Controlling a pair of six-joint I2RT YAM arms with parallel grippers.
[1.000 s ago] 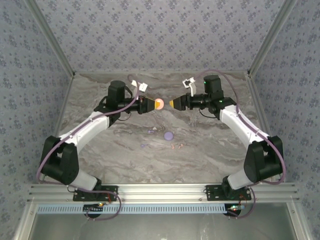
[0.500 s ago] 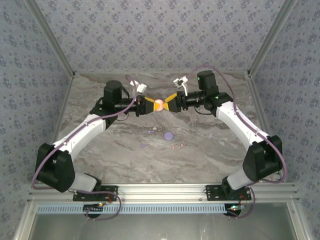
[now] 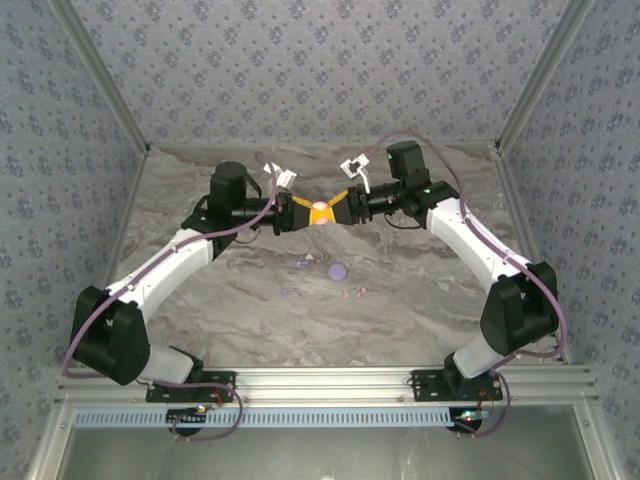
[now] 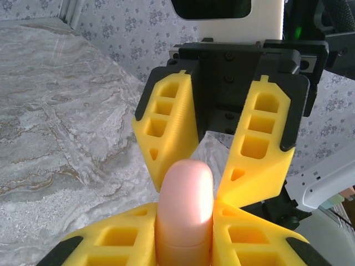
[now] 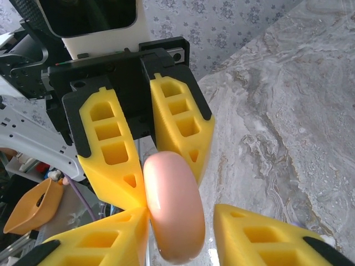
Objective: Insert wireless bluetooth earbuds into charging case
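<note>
The marble table (image 3: 420, 320) lies under both arms. The left arm (image 3: 170, 255) reaches in from 9 o'clock and the right arm (image 3: 480, 245) from 3 o'clock, and they meet in the air toward the table's 12 o'clock side. The left gripper (image 3: 303, 212) is clenched on the pink case (image 3: 320, 210), a finger pressed to each side. The right gripper (image 3: 338, 208) straddles the case's free edge with jaws spread: one finger touches it and the other stands just apart, so it grasps nothing yet. On the table at 6 o'clock from the case sits a lavender disc (image 3: 338, 270), likely a second case. The lavender earbuds (image 3: 302, 264) lie loose around its 9 o'clock, the pink earbuds (image 3: 361, 292) at its 4 o'clock. The step in hand looks like opening the case, which appears shut. Next, the right gripper must close on one half and part it from the other without twisting the case from the left's hold.
</note>
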